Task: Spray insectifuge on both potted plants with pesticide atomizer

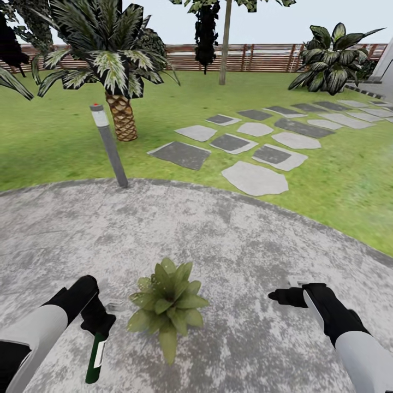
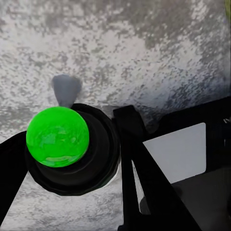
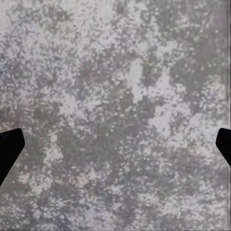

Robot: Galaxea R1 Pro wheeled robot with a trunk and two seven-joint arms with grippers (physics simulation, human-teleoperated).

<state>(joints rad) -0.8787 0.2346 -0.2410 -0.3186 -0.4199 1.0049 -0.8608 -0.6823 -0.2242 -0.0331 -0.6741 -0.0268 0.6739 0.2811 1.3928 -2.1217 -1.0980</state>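
The left end effector (image 1: 97, 322) is clamped on the pesticide atomizer (image 1: 96, 357), whose dark green body and white label hang down below the grip, just beside the potted plant (image 1: 167, 302) on that plant's left. In the left wrist view the bottle (image 2: 57, 137) appears end-on as a bright green round surface ringed in black, pinned between the dark fingers (image 2: 139, 159). The plant sits on the grey paving (image 1: 229, 240) between the two arms, and the right end effector (image 1: 285, 297) hangs empty on its other side, its fingertips (image 3: 9, 147) spread wide over bare paving. The pick-up looks done, and the step in hand is spraying this first plant. The next move probably calls for aiming the nozzle, whose direction I cannot make out, toward the leaves and covering the whole rosette. Beyond the paving stand a grey bollard (image 1: 109, 144) and a palm (image 1: 112, 65).
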